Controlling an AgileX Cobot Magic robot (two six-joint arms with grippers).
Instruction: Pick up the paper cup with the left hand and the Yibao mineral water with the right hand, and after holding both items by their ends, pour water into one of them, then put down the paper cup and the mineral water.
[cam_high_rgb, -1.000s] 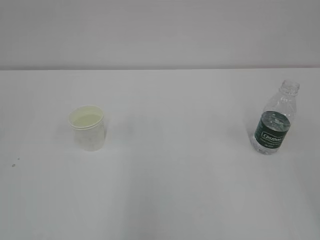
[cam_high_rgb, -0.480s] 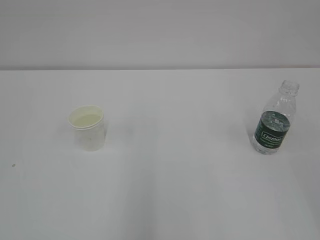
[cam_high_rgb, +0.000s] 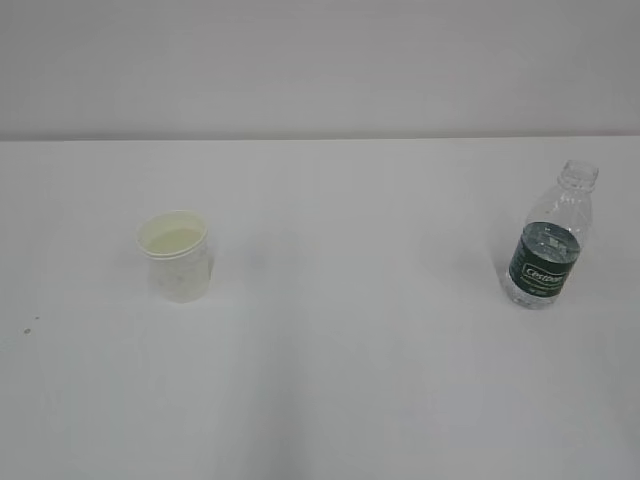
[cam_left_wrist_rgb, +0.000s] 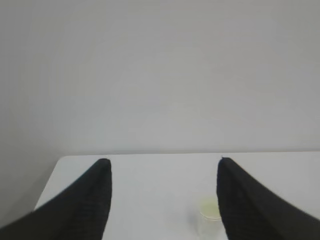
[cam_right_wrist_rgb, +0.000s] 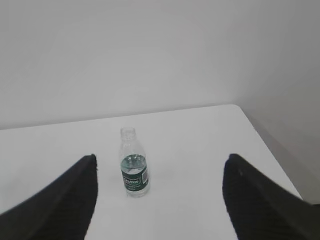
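The white paper cup (cam_high_rgb: 176, 255) stands upright on the white table at the left. The capless Yibao bottle (cam_high_rgb: 546, 250), with its dark green label, stands upright at the right. Neither arm shows in the exterior view. In the left wrist view my left gripper (cam_left_wrist_rgb: 162, 172) is open and empty, with the cup (cam_left_wrist_rgb: 209, 216) far ahead, just beside the right finger. In the right wrist view my right gripper (cam_right_wrist_rgb: 160, 167) is open and empty, and the bottle (cam_right_wrist_rgb: 134, 163) stands ahead between the fingers, nearer the left one.
The white table (cam_high_rgb: 340, 380) runs to a plain white wall behind. Its left corner (cam_left_wrist_rgb: 62, 159) shows in the left wrist view and its right corner (cam_right_wrist_rgb: 237, 106) in the right wrist view. A small dark speck (cam_high_rgb: 27, 330) lies at the table's left.
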